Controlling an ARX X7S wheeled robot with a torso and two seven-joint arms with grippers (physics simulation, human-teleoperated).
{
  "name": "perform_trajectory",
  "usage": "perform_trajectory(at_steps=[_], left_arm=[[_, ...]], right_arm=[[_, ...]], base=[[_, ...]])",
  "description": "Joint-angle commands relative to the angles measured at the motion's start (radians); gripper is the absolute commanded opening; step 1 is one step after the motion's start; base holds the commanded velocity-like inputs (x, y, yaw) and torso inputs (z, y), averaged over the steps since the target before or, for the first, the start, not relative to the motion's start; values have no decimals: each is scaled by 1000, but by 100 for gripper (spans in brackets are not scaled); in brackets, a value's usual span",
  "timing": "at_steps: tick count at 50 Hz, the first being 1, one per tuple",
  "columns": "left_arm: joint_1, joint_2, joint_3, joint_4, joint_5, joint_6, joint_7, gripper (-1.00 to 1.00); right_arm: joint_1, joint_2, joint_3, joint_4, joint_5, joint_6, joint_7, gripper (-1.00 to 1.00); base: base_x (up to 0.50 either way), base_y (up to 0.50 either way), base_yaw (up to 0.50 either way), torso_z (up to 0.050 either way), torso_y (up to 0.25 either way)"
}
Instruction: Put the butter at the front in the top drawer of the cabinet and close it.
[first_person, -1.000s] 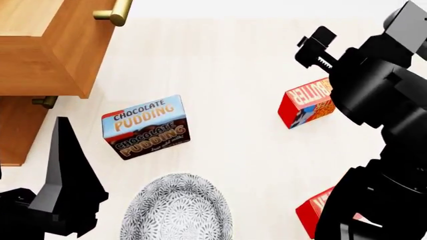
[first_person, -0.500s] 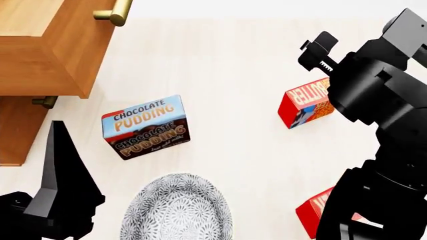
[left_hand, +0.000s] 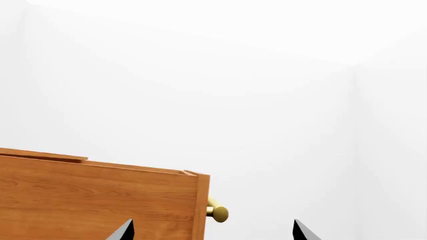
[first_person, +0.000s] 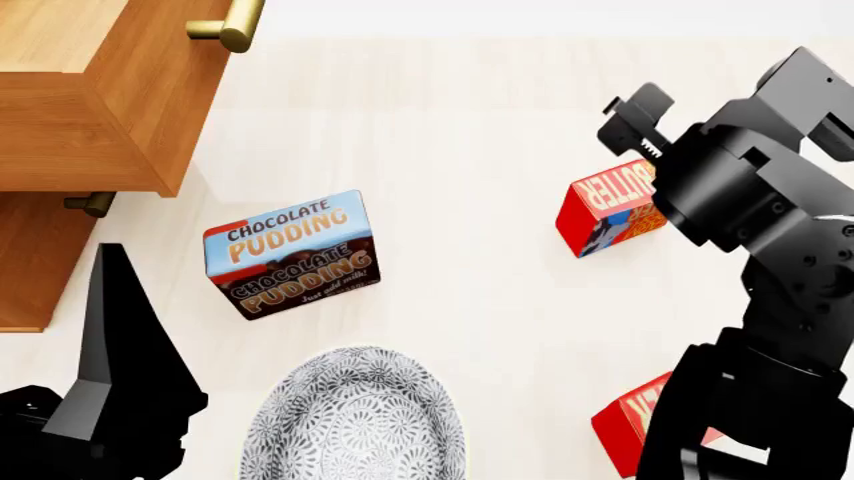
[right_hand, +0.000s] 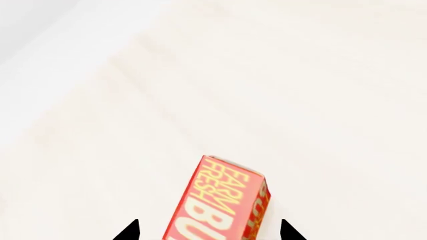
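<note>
Red butter (right_hand: 217, 205) carton looks light, stiff and slightly slick, best pinched across its narrow sides by the right gripper (right_hand: 209, 231), whose jaws stand spread and empty.

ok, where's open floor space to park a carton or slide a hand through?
Widest bare stretch: between the Chocolate Pudding box and the upper butter carton, running up beside the open top drawer. Another patch lies between the patterned bowl and the lower butter carton. Crowded: the right side under the right arm, and the lower left by the cabinet.
</note>
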Motion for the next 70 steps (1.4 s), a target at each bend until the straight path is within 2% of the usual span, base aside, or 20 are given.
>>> perform_trajectory(at_steps=[1,70], left_arm=[[-3,-6,5,-1,-1,1,-3,100],[17,-29,32,-37,-6,46,4,100]], right_arm=[[-8,2,0,38,-2,-26,-16,100],[35,9,-82,329,-59,-210,-151,100]], base=[[0,0,0,0,0],[0,0,0,0,0]])
